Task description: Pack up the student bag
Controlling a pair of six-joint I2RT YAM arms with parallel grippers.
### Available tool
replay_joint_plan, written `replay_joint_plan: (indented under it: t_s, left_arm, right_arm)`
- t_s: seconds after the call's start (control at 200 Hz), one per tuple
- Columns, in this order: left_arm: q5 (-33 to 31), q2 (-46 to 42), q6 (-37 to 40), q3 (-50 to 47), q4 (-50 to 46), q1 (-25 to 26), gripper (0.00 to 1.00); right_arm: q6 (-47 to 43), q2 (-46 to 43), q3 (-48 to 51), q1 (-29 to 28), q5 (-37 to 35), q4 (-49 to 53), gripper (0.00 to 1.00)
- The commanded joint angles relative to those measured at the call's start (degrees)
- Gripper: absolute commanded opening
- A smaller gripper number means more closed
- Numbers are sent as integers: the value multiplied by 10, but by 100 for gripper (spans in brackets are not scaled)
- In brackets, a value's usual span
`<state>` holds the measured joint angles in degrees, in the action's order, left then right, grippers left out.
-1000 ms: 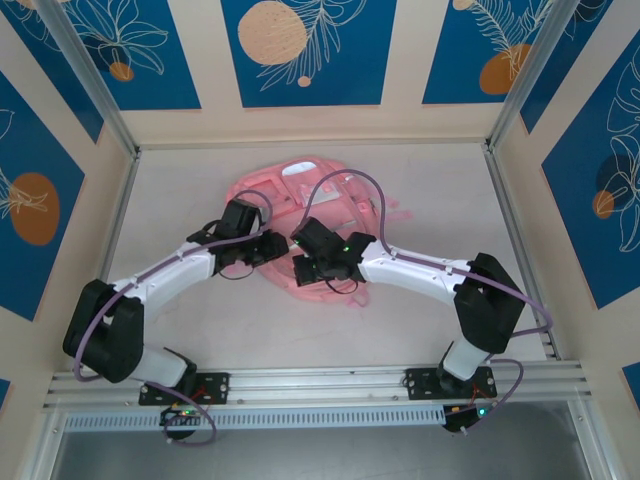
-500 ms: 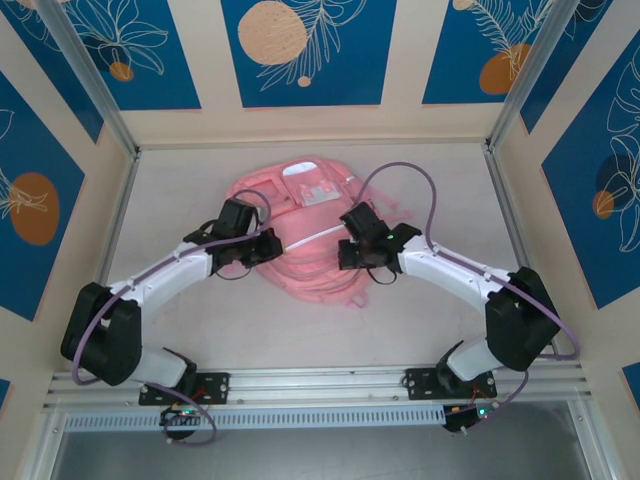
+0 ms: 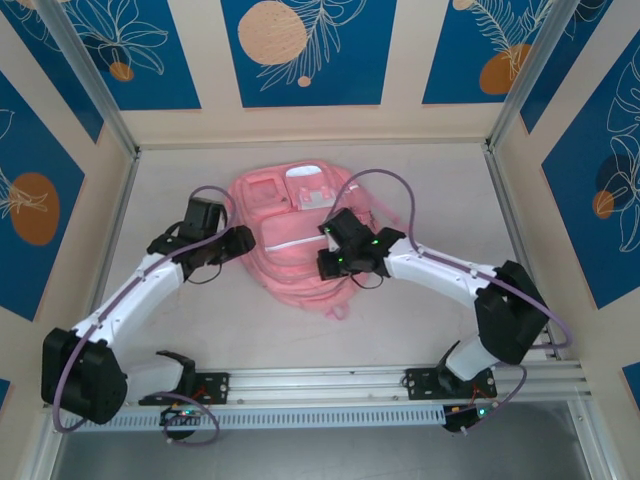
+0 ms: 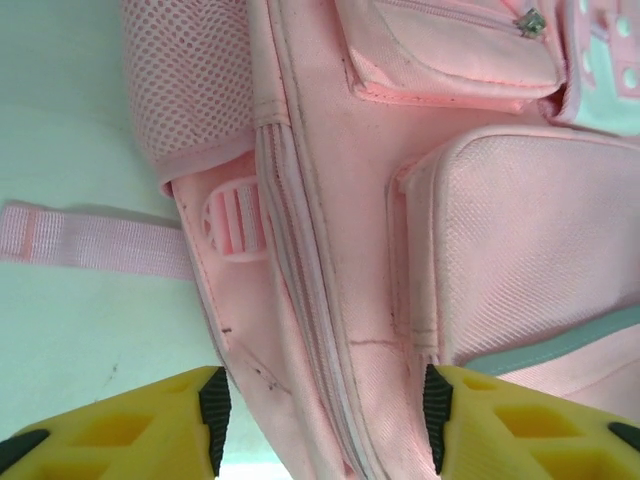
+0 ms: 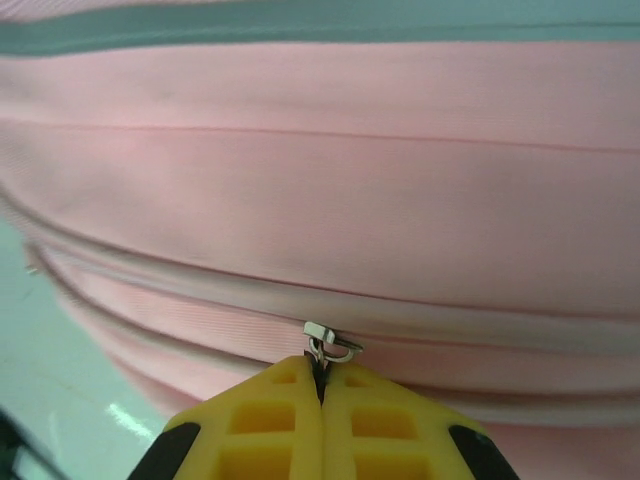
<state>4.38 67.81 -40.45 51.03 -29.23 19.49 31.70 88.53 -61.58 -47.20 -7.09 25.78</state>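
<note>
The student bag (image 3: 290, 240) lies flat on the table (image 3: 440, 200). On the bag's right side, the right gripper (image 5: 320, 372) has its fingers pressed together, pinching the tiny zipper pull (image 5: 330, 343). The pull could slip out. Or the soft bag could slide with a tug, because the left gripper (image 4: 325, 405), at the bag's left side, is spread wide and holds nothing. Bare table lies left, right and in front of the bag.

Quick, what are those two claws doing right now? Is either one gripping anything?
Left gripper: open, holding nothing.
Right gripper: shut on the zipper pull of the bag.
</note>
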Motion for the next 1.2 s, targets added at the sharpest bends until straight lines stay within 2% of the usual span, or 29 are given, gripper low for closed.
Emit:
replay_joint_plan:
  t_s: [0.0, 0.245, 0.345, 0.51, 0.68, 0.805, 0.875, 1.06, 1.19]
  left_arm:
    - [11, -22, -48, -17, -11, -4, 56]
    - [105, -30, -104, -63, 61, -1, 57]
    - [150, -14, -113, -75, 105, 1, 54]
    - [167, 5, -120, -80, 142, 7, 46]
    - [188, 40, -126, -75, 169, 16, 42]
    - [175, 60, -106, -64, 150, 22, 33]
    - [155, 66, -90, -58, 130, 23, 22]
    - [108, 66, -61, -56, 107, 22, 1]
    - [68, 54, -32, -46, 73, 18, 0]
  right_arm:
    - [8, 33, -42, -32, 54, -41, 0]
    - [8, 86, -100, -69, 69, -59, 0]
    - [11, 88, -102, -70, 64, -57, 0]
    - [12, 76, -92, -70, 47, -47, 0]
    - [14, 61, -80, -69, 32, -40, 0]
    - [-2, 48, -77, -68, 13, -13, 0]
    - [-23, 32, -68, -63, -21, 16, 0]
    - [-112, -24, -3, -9, -47, 56, 0]
    - [-168, -46, 9, 33, -69, 73, 0]
